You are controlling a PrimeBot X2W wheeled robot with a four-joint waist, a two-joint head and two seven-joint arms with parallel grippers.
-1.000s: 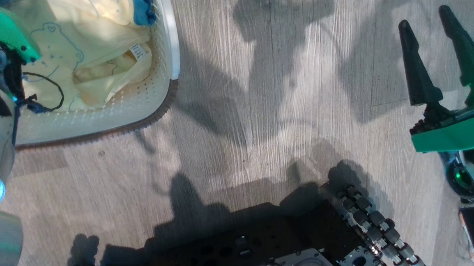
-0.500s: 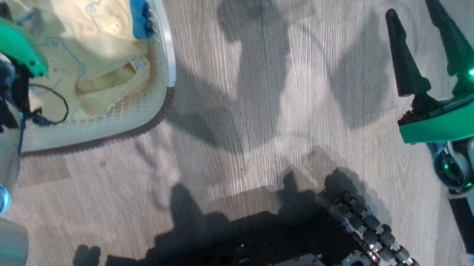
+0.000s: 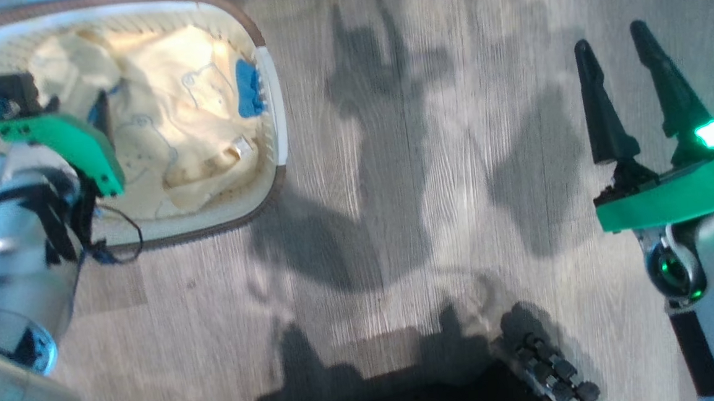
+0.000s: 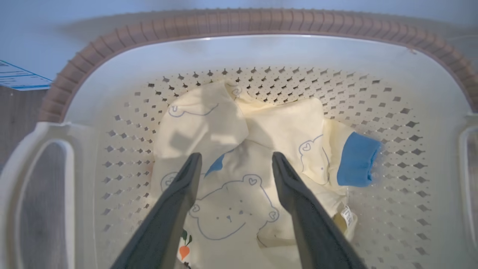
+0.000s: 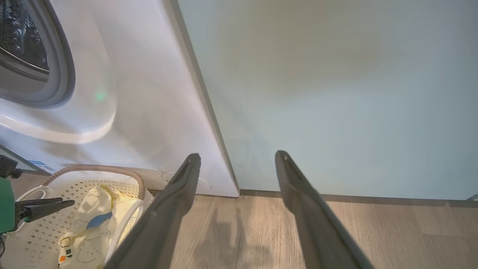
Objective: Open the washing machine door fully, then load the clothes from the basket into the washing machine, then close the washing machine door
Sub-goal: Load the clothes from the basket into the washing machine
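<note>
The cream basket stands on the floor at the upper left, with the pale yellow bear-print clothes and a blue cuff inside. My left gripper hangs open just above the clothes, with nothing between its fingers, inside the basket. My right gripper is open and empty over bare floor far to the right. In the right wrist view my right gripper faces the white washing machine, whose grey-sealed drum mouth is uncovered. The washing machine door is out of view.
A pale teal cabinet stands right beside the washer. The basket sits against the washer's foot. Grey wood floor lies between the two arms. My dark base and a roller wheel are at the bottom edge.
The head camera has shifted, so the whole basket now shows. My left wrist now sits higher over the basket and its gripper has opened. The right gripper stays open.
</note>
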